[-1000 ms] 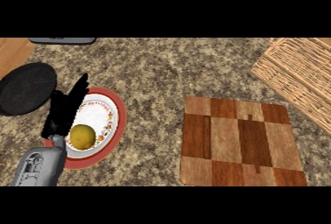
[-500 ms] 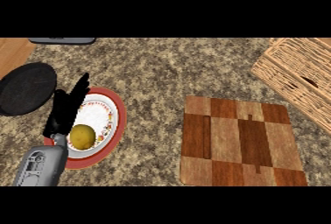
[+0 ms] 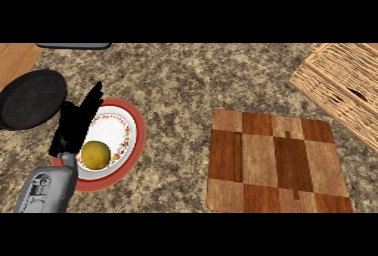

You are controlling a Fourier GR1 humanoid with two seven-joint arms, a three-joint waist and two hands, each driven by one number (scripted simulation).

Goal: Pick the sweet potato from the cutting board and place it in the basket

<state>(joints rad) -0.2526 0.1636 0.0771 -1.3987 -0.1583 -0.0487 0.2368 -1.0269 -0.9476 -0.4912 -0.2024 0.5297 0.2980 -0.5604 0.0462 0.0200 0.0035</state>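
Note:
The checkered wooden cutting board (image 3: pixel 273 160) lies at the right of the head view with nothing on it. I see no sweet potato anywhere. The wicker basket (image 3: pixel 341 80) stands at the upper right edge, partly cut off, with a small dark gap (image 3: pixel 358 94) in its weave. My left hand (image 3: pixel 77 122) is at the left, fingers straight and open, lying over the left side of a red-rimmed white plate (image 3: pixel 137 131). A round yellow item (image 3: pixel 96 154) sits on that plate just right of my wrist. My right hand does not show.
A flat black round object (image 3: pixel 33 97) lies left of the plate, close to my left hand. A grey object (image 3: pixel 74 45) is at the top edge. A wood surface (image 3: pixel 15 57) shows at the upper left beyond the speckled counter (image 3: pixel 184 85).
The left hand and the plate stay as they were. A small dark gap shows on the basket now that I could not make out in the earliest picture.

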